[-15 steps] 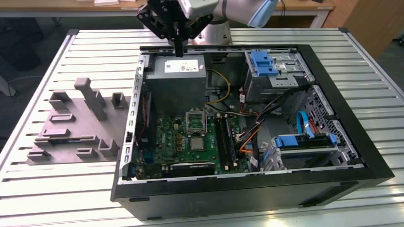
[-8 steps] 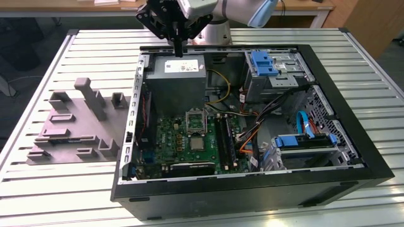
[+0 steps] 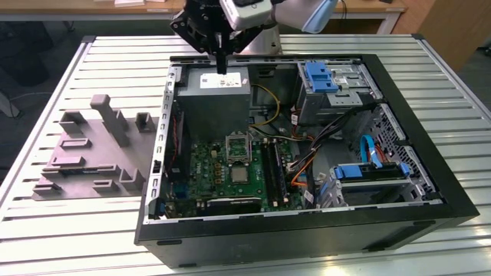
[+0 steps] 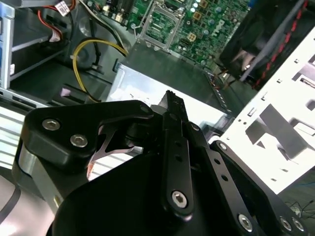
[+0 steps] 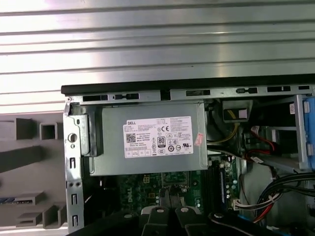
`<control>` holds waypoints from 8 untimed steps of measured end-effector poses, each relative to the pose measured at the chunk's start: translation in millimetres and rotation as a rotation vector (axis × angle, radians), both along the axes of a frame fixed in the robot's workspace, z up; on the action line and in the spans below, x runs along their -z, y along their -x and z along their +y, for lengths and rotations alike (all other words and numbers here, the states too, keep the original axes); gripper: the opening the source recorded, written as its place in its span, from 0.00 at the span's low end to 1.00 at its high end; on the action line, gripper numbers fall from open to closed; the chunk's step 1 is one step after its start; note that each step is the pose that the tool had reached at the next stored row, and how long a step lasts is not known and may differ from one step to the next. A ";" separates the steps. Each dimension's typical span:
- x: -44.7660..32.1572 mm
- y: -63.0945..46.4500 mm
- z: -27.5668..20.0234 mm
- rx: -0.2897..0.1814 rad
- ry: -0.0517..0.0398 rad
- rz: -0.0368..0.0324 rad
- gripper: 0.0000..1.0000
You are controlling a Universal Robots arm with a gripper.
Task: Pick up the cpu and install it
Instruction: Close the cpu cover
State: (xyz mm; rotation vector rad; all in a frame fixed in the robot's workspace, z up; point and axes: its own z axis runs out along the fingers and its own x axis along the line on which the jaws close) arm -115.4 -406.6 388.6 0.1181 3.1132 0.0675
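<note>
Hovering gripper [image 3: 221, 70] over far supply [image 3: 218, 100], pressed together, pinching nothing; cpu [image 3: 239, 174] lying nearer on board [image 3: 211, 167], probably light, stiff, fragile, wanting edge-pinching.

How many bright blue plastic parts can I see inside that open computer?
2, maybe more hidden by cables: one blue drive bracket at the case's far end, one blue drive caddy near the exterior view's right wall, with a blue cable above it.

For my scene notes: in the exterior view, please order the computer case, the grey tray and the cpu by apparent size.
1. Computer case
2. Grey tray
3. Cpu, on the green board, by far the smallest
</note>
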 end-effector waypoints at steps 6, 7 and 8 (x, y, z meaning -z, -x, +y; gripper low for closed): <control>2.4 -6.9 0.0 0.000 0.0000 0.0006 0.11; 2.4 -6.8 0.0 0.000 0.0001 0.0006 0.11; 2.4 -6.7 0.0 0.000 0.0001 0.0006 0.11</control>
